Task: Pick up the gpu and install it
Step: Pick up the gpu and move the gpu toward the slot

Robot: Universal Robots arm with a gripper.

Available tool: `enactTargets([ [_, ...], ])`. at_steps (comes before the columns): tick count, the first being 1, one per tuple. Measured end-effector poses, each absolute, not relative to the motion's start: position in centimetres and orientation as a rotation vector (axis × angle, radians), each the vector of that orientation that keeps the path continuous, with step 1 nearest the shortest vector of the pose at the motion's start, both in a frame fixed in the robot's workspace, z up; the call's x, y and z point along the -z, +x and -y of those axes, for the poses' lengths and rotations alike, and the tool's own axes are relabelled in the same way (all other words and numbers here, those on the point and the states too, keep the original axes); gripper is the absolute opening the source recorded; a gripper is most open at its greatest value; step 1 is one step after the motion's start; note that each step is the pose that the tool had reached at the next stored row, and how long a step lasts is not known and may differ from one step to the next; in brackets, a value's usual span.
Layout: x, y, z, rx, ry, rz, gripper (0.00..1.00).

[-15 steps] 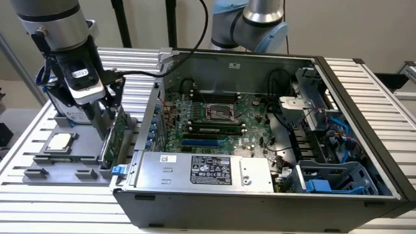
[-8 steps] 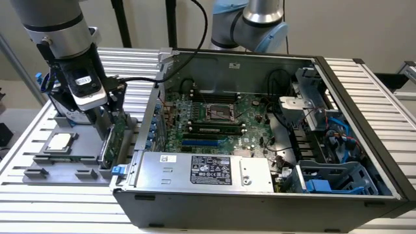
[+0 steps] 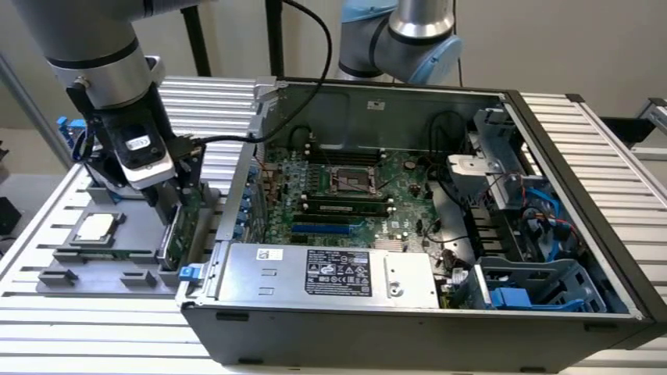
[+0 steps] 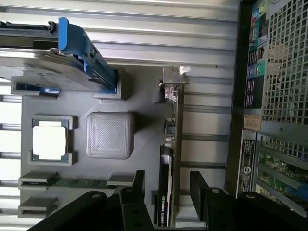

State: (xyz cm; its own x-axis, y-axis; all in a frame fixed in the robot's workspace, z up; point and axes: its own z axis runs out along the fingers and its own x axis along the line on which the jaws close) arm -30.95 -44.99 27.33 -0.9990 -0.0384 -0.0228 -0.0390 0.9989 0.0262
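I see the gpu (image 3: 170, 234) (image 4: 165, 202) standing on edge in the gray tray beside the case, green-faced, silver bracket at one end.

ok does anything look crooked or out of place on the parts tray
Nothing stands out. The gpu stands on edge in the grey tray, between the fingers of the open gripper, and the processor chip sits flat in its holder.

The arm (image 3: 96, 48) points its pincer (image 4: 167, 186) downward, jaws apart.
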Motion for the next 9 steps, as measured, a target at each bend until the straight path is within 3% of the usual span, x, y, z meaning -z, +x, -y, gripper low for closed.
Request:
enactTargets([
  [9,-25.7,-31.0,45.1,-0.041,-0.036,-3.110,1.00],
])
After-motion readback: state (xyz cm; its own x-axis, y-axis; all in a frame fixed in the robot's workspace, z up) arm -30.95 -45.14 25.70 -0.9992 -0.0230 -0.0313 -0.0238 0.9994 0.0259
